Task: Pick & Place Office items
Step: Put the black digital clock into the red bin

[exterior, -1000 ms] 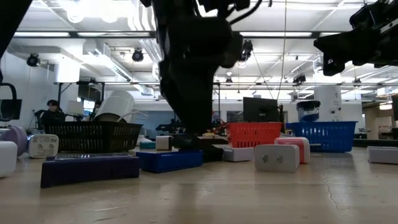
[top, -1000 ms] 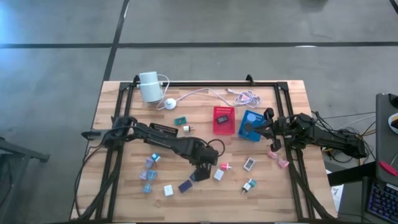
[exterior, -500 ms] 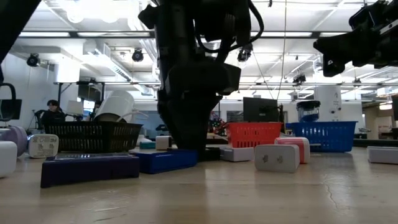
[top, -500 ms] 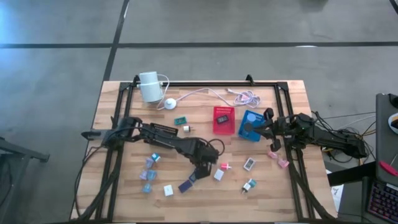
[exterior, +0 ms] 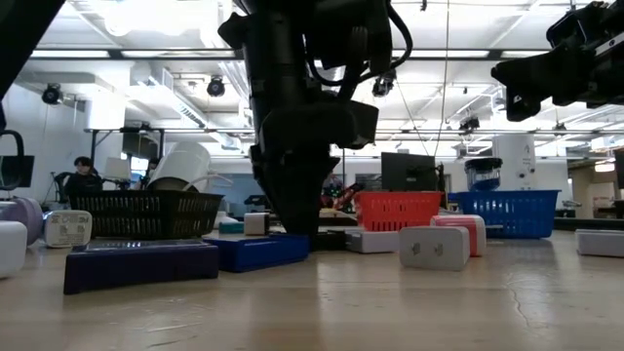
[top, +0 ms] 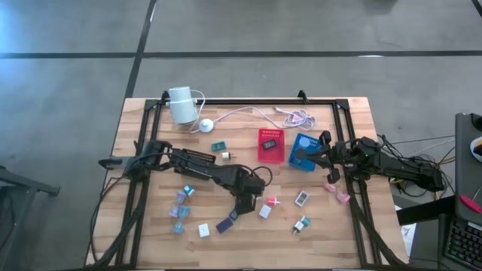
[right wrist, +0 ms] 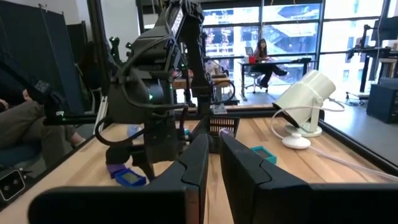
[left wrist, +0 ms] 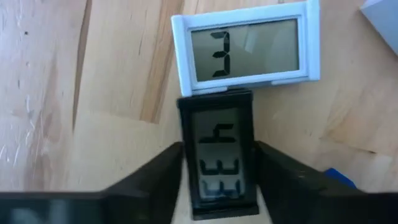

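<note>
Small office items lie scattered over the near half of the wooden table [top: 151, 120]. My left gripper [top: 239, 206] points straight down at mid-table, shut on a small black-framed display piece [left wrist: 217, 158]. A white-framed display piece [left wrist: 245, 46] lies just beyond it, flat on the wood; it is hidden in the high view under the gripper. A dark blue piece [top: 224, 224] lies close by. My right gripper [right wrist: 211, 168] hangs level and shut over the blue tray [top: 307, 139] at the right, holding nothing. My left gripper pinches the black display piece by its two long sides [left wrist: 185, 168] between its two fingers. The fingers come from above, pointing down, and lie across the piece. The piece lies flat on the table, screen up.
A red tray [top: 271, 145] and a black tray [top: 197, 156] stand at mid-table. A white cylinder [top: 181, 104] with its cable [top: 256, 113] sits at the far edge. Teal pieces [top: 181, 199] lie at the near left, pink pieces [top: 337, 193] and white pieces [top: 301, 198] at the near right.
My left gripper has come down onto the black display piece and its fingers have drawn together on it. The right arm has kept still.
</note>
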